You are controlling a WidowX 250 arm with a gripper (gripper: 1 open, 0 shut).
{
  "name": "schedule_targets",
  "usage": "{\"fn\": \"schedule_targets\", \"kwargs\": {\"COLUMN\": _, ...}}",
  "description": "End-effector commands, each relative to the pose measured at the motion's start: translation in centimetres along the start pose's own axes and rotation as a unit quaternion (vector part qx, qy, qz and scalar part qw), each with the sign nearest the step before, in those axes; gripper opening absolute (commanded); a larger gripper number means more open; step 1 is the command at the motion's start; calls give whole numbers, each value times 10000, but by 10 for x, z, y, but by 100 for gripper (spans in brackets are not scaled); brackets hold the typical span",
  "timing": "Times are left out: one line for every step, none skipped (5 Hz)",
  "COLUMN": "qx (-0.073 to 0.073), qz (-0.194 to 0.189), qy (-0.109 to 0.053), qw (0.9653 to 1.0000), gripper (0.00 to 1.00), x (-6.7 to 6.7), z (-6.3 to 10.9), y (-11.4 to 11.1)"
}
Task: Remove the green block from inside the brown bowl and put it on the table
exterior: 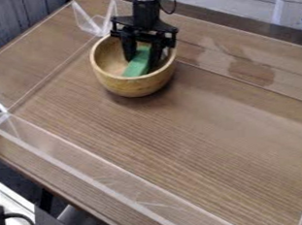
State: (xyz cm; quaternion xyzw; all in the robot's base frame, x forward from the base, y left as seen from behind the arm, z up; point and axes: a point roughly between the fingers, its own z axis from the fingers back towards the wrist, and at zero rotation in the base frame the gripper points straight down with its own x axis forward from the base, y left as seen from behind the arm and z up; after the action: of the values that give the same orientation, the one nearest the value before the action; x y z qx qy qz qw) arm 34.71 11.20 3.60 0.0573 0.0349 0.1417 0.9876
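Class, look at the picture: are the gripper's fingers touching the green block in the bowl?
Cannot tell. The one camera view shows the gripper lowered into the bowl with its fingers either side of the green block, but it is too small to show contact or a gap.

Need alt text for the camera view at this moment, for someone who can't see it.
A black gripper reaches straight down into a brown bowl, its fingers on either side of a green block lying inside. The bowl sits near the far end of a wood-grain table edged with clear plastic walls.
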Motion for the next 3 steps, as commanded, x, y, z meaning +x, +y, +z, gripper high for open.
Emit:
{"fn": "schedule_targets", "kwargs": {"qx": -68, "qz": 107, "qy": -374, "qw": 9992, "gripper": 0, "x": 5, "z": 22, "y": -4}}
{"fn": "schedule_targets", "kwargs": {"qx": -187, "qz": 86, "qy": -276, "qw": 9994, "gripper": 0, "x": 5, "z": 31, "y": -5}}
{"fn": "schedule_targets", "kwargs": {"qx": -302, "qz": 65, "qy": -182, "qw": 9994, "gripper": 0, "x": 5, "z": 39, "y": -6}}
